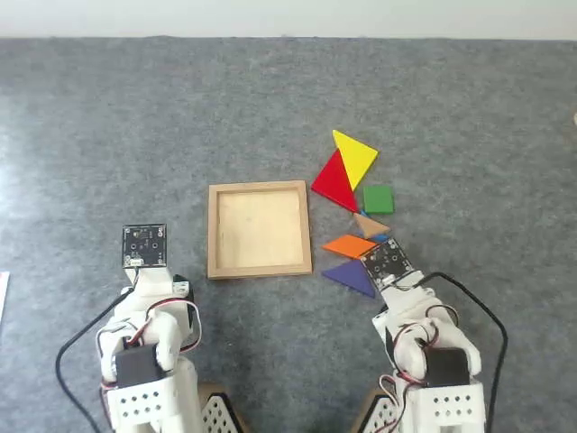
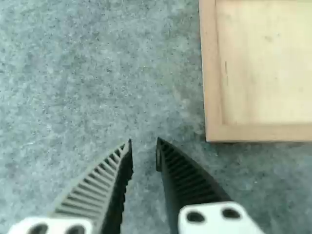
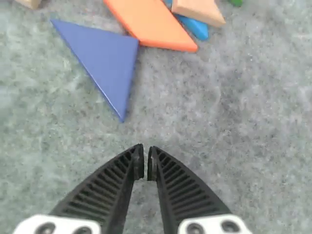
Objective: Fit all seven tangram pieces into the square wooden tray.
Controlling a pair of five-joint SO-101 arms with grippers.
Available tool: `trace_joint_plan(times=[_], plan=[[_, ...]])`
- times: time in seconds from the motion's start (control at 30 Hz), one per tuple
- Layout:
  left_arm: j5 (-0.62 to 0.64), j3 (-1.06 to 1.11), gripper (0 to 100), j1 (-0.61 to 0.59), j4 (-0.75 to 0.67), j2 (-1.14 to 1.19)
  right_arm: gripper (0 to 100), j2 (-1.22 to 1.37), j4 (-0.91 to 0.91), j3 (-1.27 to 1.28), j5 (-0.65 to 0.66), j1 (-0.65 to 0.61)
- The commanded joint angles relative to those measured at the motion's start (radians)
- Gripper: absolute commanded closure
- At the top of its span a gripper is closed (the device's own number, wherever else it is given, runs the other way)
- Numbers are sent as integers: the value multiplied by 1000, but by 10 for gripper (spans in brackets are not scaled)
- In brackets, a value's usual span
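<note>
The square wooden tray (image 1: 215,231) lies empty mid-table. Right of it are the pieces: yellow triangle (image 1: 354,155), red triangle (image 1: 335,183), green square (image 1: 378,198), tan triangle (image 1: 369,225), orange parallelogram (image 1: 350,244), purple triangle (image 1: 352,276), and a small blue piece (image 1: 381,238) partly under the right arm's wrist. My left gripper (image 2: 144,146) hovers over carpet just off the tray's near-left corner (image 2: 210,131), fingers a narrow gap apart, holding nothing. My right gripper (image 3: 145,158) is shut and empty, a little short of the purple triangle (image 3: 105,61), with the orange parallelogram (image 3: 151,24) beyond.
Grey carpet covers the whole table. The left arm (image 1: 144,245) sits at the front left and the right arm (image 1: 388,262) at the front right, close to the pieces. A white sheet edge (image 1: 3,293) shows at the far left.
</note>
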Motion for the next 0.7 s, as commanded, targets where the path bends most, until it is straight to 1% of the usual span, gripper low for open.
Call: trace_joint_plan(times=[0.0,0.13,0.3,0.43,0.57,0.67], plan=[[0,-12,919,2,3,-18,964,-7,2,17,14,-19],[0,-12,919,2,3,-18,961,-8,-35,-15,8,-28],[0,-12,919,2,3,-18,961,5,-24,-181,11,-18],[0,-12,919,2,3,-18,961,45,-15,-273,54,-22],[0,-12,919,2,3,-18,962,283,-5,-434,72,-24],[0,-12,919,2,3,-18,961,515,61,-631,71,-41]])
